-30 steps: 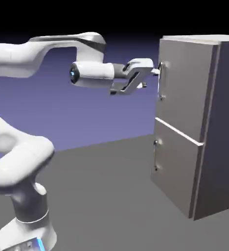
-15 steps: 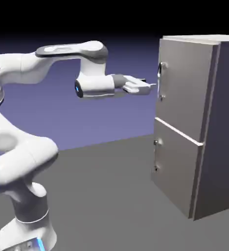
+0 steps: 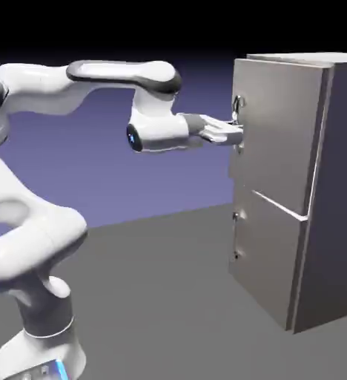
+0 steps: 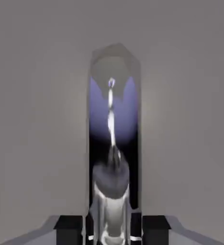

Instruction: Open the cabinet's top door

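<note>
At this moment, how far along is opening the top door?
Done: the pincer has closed on the silver handle, which fills the space between its fingertips in the hand view. In hand: the top door looks swung slightly out from the cabinet. Left: pulling it wide open.

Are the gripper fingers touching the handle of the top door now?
Touching. In the hand view, the silver handle fills the space between the two dark fingers, with no gap on either side.
</note>
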